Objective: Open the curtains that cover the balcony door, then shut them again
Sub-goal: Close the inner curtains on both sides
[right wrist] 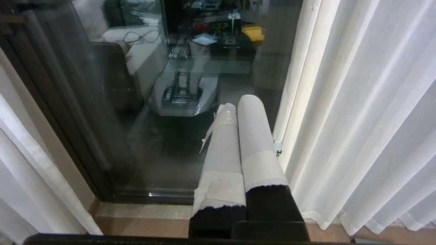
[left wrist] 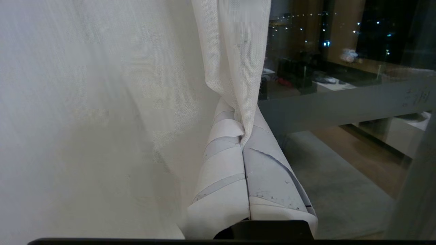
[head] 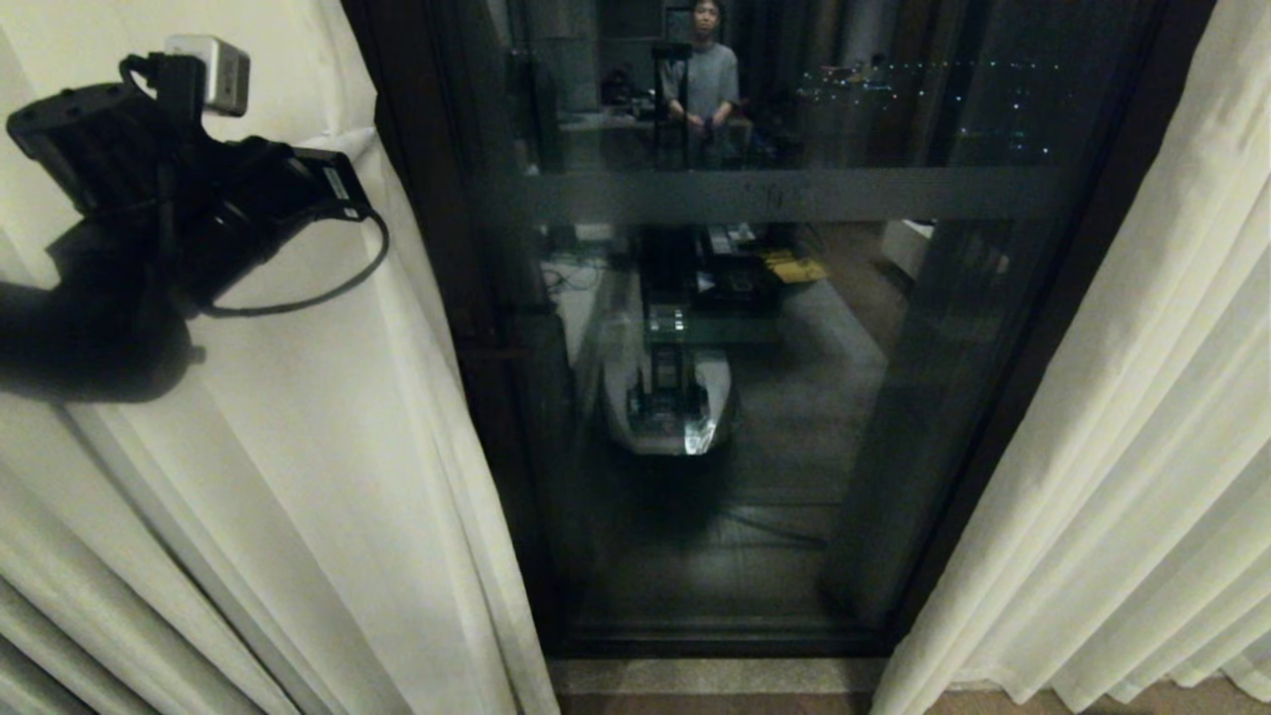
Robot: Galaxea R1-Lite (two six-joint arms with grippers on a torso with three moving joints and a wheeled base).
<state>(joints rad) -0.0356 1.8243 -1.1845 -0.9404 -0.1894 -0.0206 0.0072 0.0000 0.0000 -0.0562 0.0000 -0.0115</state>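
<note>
The curtains hang drawn apart. The left curtain (head: 298, 447) and the right curtain (head: 1122, 447) flank the dark glass balcony door (head: 794, 417) with its frosted band (head: 794, 194). My left gripper (head: 338, 169) is raised at the left panel's inner edge. In the left wrist view its taped fingers (left wrist: 262, 170) are pressed together, and the left gripper (left wrist: 238, 114) is shut on a fold of the left curtain (left wrist: 235, 61). My right gripper (right wrist: 240, 103) hangs low beside the right curtain (right wrist: 357, 119), shut and holding nothing, pointing at the door's glass.
A stone sill (head: 715, 675) runs under the door, with wooden floor in front of it. The glass reflects a standing person (head: 703, 70), my own base (head: 665, 397) and room furniture. The dark door frame (head: 477, 348) stands just right of the held curtain edge.
</note>
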